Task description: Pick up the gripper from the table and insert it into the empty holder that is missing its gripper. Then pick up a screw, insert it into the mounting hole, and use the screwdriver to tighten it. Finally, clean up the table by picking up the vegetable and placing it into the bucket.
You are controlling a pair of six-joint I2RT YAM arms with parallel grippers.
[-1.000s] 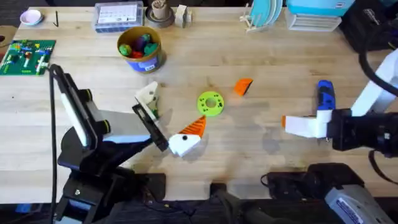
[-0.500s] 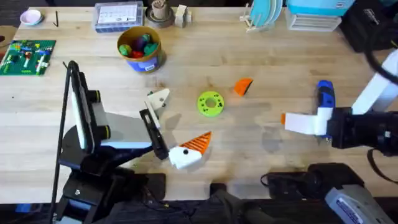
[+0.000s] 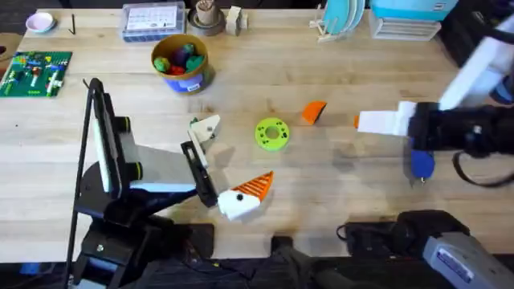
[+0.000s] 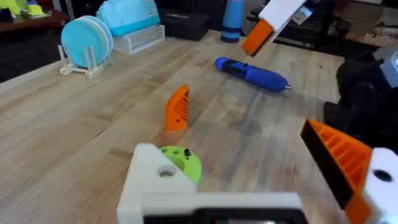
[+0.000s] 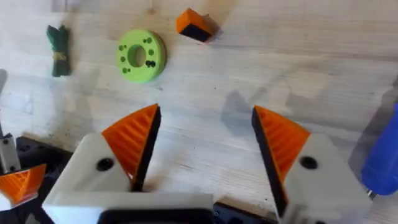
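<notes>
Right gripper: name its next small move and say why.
Probably keep reaching toward the loose orange gripper and descend onto it. The right gripper is open and empty, and that wedge lies free on the table beside the green disc.

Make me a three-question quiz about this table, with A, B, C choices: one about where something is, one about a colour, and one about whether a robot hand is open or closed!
1. Where is the loose orange gripper?
A. Inside the bucket
B. On the table beside the green disc
C. Held in the right hand

2. What colour is the screwdriver?
A. Blue
B. Red
C. Yellow

3. How is the right hand?
A. Closed on the vegetable
B. Closed on the screwdriver
C. Open and holding nothing

Answers:
1. B: the overhead view shows it lying on the wood just right of the green disc, far from the bucket.
2. A: the left wrist view shows its bright blue body on the table.
3. C: its two orange pads stand wide apart with bare table between them, and the vegetable lies well away.
</notes>
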